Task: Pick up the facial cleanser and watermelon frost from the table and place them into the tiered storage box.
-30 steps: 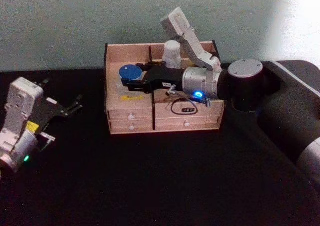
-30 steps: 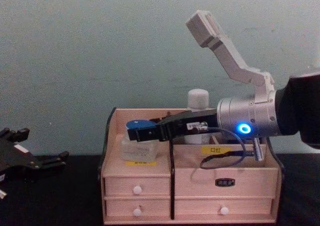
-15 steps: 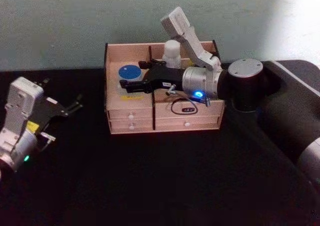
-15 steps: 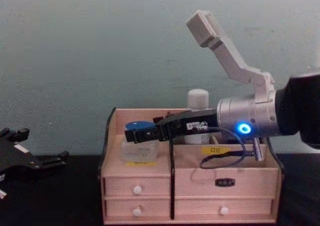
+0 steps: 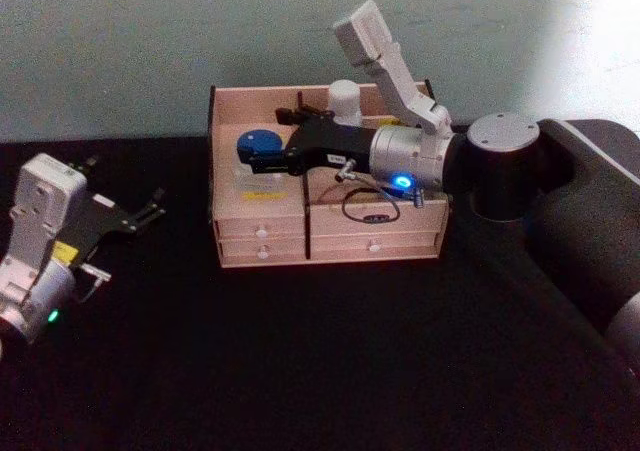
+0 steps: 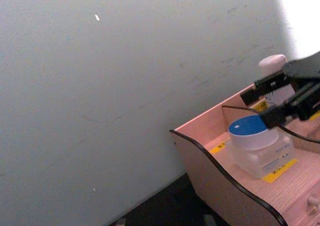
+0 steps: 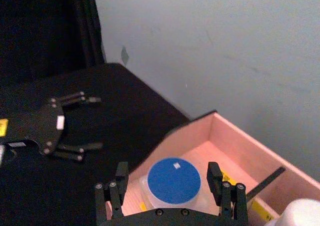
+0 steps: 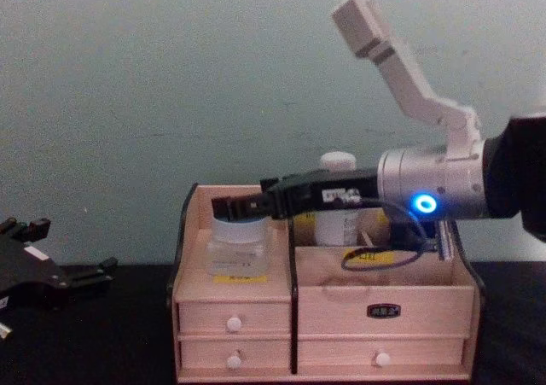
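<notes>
My right end effector [image 5: 262, 157] is extended over the tiered storage box [image 5: 325, 241], above its left upper compartment. Its fingers [image 7: 116, 186] are spread apart and released; nothing is held between them. In the right wrist view the two fingers stand on either side of the blue-lidded jar [image 7: 174, 181], clear of its lid. In the chest view the fingertips sit at the level of the jar's lid [image 8: 240, 229], just above the clear body.

The blue-lidded jar [image 5: 259, 145] rests upright in the left upper compartment of the box, on the wooden floor behind a yellow label [image 8: 240, 277]. Its body is translucent; its lid is round and blue with a small white mark near the edge.

A white-capped bottle [image 5: 346, 100] stands upright in the far tier of the box, to the right of the dark centre divider [image 8: 293, 304]. My right arm passes in front of it in the chest view, so its lower part is partly covered.

The box stands on the black counter [image 5: 330, 361] against the pale wall. Its near face carries three drawers with white knobs [image 8: 234, 323], two to the left of the divider and a wide one to the right.

My left end effector [image 5: 140, 214] is parked at the left side of the counter, well apart from the box. Its dark fingers are parted and empty, pointing toward the box.
</notes>
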